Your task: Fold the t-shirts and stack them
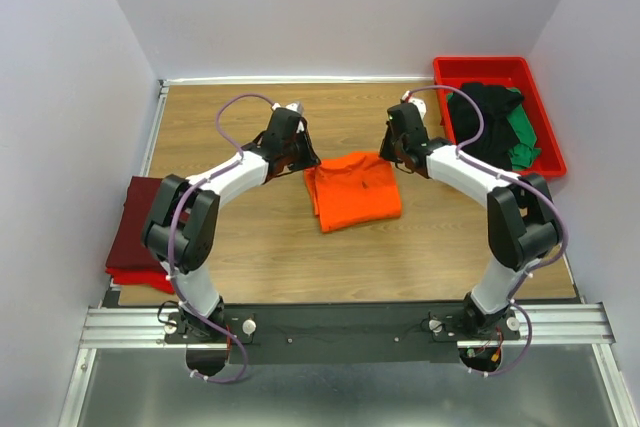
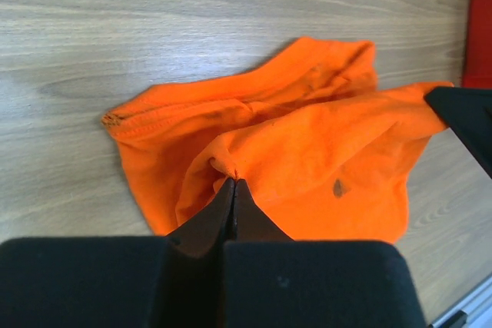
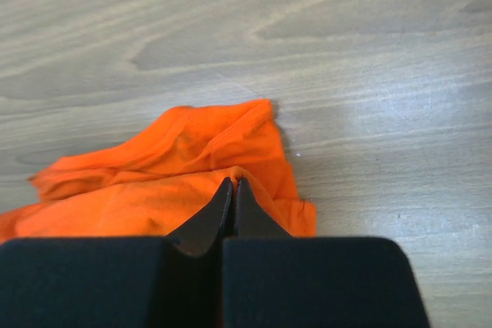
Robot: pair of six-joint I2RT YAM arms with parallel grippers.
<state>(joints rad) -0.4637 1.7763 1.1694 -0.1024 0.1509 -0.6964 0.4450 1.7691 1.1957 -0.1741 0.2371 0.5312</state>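
While the orange t-shirt (image 1: 352,190) lay mid-frame on the bench (image 1: 260,247), the left tool (image 2: 233,183) and the right tool (image 3: 233,183) were clenched on its upper corners, seemingly on thin folds.

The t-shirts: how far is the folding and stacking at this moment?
Done, it seems: a maroon t-shirt lies folded on a red t-shirt at the left edge of the table. In hand: the left gripper and the right gripper are both shut on far corners of the orange t-shirt, mid-table. Left: stacking it, then the black t-shirt and the green t-shirt crumpled in the red tray.
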